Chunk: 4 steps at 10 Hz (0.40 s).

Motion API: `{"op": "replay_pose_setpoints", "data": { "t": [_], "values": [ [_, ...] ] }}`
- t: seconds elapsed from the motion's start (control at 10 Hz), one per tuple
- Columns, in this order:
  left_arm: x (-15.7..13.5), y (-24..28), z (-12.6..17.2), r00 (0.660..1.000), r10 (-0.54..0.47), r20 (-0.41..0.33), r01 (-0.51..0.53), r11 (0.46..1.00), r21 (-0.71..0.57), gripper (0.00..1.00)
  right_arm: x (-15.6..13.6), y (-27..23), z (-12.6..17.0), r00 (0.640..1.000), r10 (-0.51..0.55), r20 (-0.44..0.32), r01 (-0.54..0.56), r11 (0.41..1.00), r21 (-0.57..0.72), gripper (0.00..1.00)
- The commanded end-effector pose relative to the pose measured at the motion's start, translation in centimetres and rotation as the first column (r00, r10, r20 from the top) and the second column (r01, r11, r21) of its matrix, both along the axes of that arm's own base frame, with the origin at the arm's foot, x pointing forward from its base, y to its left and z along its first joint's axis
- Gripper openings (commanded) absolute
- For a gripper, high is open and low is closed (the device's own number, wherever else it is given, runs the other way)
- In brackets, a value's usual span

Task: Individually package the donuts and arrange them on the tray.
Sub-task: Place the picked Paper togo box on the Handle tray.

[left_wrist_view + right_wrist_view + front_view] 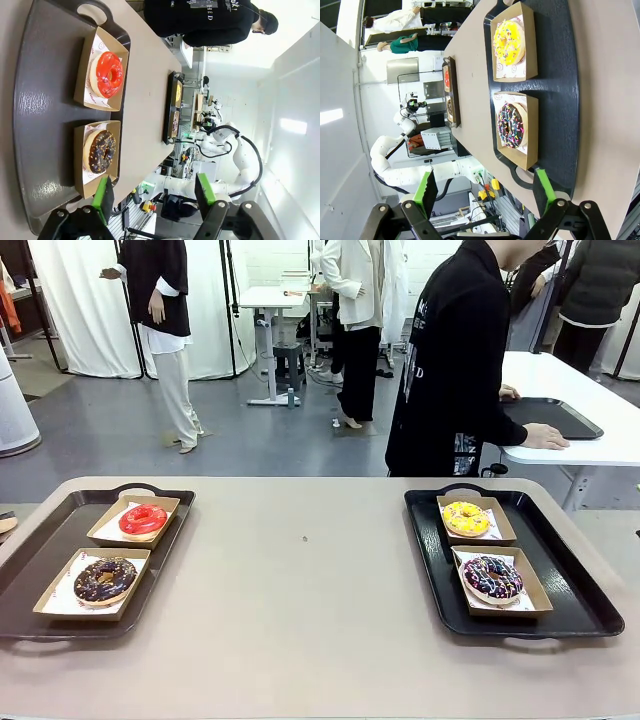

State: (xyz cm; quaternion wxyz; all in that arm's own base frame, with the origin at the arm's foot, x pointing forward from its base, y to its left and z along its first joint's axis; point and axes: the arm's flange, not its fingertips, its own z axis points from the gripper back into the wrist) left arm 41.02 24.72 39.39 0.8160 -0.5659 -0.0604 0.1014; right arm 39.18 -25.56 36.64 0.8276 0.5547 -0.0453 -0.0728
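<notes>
Front view shows a beige surface (300, 600) with two black trays: the left tray (40, 550) carries the red-glazed donut (143, 519) in the far box and the chocolate donut (105, 579) in the near box, while the right tray (570, 590) carries the yellow-glazed donut (466, 519) in the far box and the purple-brown sprinkled donut (491, 577) in the near box. Each donut sits on white paper inside a shallow brown cardboard box (62, 602). A person in black (450, 360) stands at the far side, turned toward another table. Left wrist view has the left hand (155, 197) spread, empty, off the tray's edge by the chocolate donut. Right wrist view has the right hand (485, 192) spread wide, empty, near the purple-brown sprinkled donut.
</notes>
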Motion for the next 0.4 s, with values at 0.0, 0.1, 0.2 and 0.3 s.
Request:
{"op": "replay_pose_setpoints", "data": {
  "t": [0.0,0.1,0.2,0.3],
  "values": [
    [-0.17,0.11,0.10,1.000,0.003,0.002,-0.003,1.000,-0.002,0.85,0.02,0.02,0.22,1.000,0.007,0.002,-0.007,1.000,0.004,1.00],
    [-0.17,0.11,0.10,1.000,0.003,0.002,-0.003,1.000,-0.002,0.85,0.02,0.02,0.22,1.000,0.007,0.002,-0.007,1.000,0.004,1.00],
    [-0.17,0.11,0.10,1.000,0.003,0.002,-0.003,1.000,-0.002,0.85,0.02,0.02,0.22,1.000,0.007,0.002,-0.007,1.000,0.004,1.00],
    [-0.17,0.11,0.10,1.000,0.003,0.002,-0.003,1.000,-0.002,0.85,0.02,0.02,0.22,1.000,0.007,0.002,-0.007,1.000,0.004,1.00]
  ]
}}
